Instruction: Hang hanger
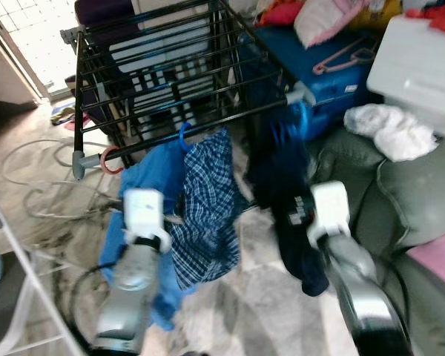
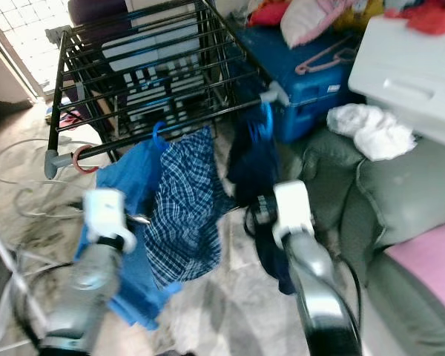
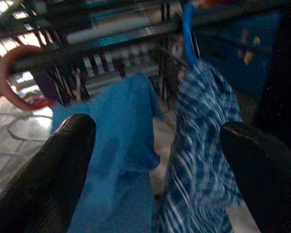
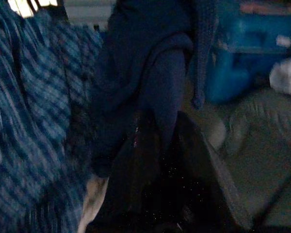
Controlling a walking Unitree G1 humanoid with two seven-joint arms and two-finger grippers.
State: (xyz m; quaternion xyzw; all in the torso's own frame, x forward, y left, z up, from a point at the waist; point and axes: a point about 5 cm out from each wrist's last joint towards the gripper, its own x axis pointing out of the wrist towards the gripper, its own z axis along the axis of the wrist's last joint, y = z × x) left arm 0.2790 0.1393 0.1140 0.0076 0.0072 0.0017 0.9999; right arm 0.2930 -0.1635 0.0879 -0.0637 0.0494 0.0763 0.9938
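Your left gripper point(image 3: 155, 145) spread wide, empty, facing soft blue cloth point(image 1: 144, 193) and plaid shirt point(image 1: 204, 215) on blue hanger point(image 1: 182, 137), right gripper point(image 4: 165, 160) closed on dark navy garment point(image 1: 293, 200), thin black rack bars point(image 1: 170, 74) above, grey sofa point(image 1: 400, 193) beside.

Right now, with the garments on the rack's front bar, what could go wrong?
1. The right hand is pressed into the dark navy garment under its blue hanger; pulling back could drag it off the rack's front bar.
2. The left hand, open, sits close to the blue garment and plaid shirt; its fingers could snag fabric.
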